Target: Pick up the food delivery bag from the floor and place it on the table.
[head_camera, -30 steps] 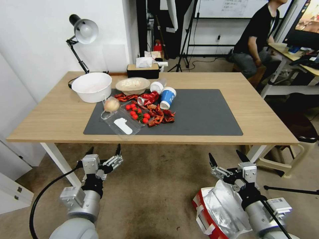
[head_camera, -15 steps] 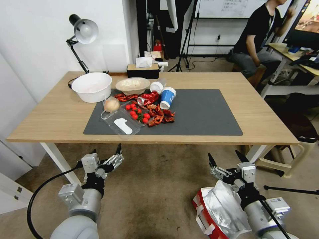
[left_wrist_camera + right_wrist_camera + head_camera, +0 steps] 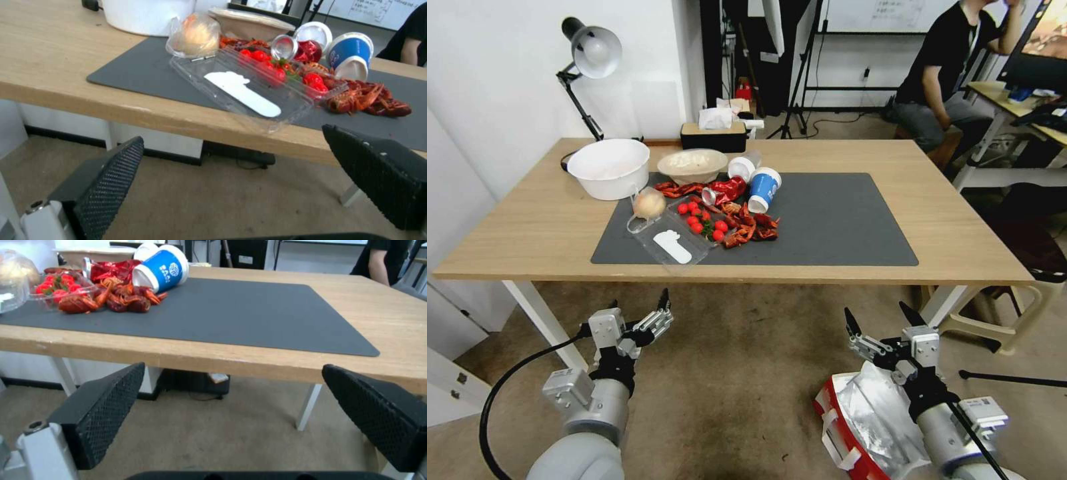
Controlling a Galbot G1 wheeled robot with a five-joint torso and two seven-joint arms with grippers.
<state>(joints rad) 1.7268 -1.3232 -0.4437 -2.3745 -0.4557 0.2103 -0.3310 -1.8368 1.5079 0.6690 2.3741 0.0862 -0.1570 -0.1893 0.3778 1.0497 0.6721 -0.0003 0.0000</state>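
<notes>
Red-and-white, foil-lined food delivery bag (image 3: 860,427); dark grey mat (image 3: 827,220); blue cup (image 3: 762,189).

The counter (image 3: 894,160) stood ahead, a mat (image 3: 827,220) on its middle. On the mat's left end lay a tray (image 3: 674,237), crayfish (image 3: 750,230) and a tipped cup (image 3: 762,189); behind them sat two bowls (image 3: 608,168), with a lamp (image 3: 587,57) at the far left corner. The bag (image 3: 860,427) lay on the floor (image 3: 740,373) before the counter, to the right, under the right gripper (image 3: 882,320). The left gripper (image 3: 637,309) hung over the floor to the left.

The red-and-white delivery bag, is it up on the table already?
No, the food delivery bag lies on the floor under the right end effector, below the table.
</notes>
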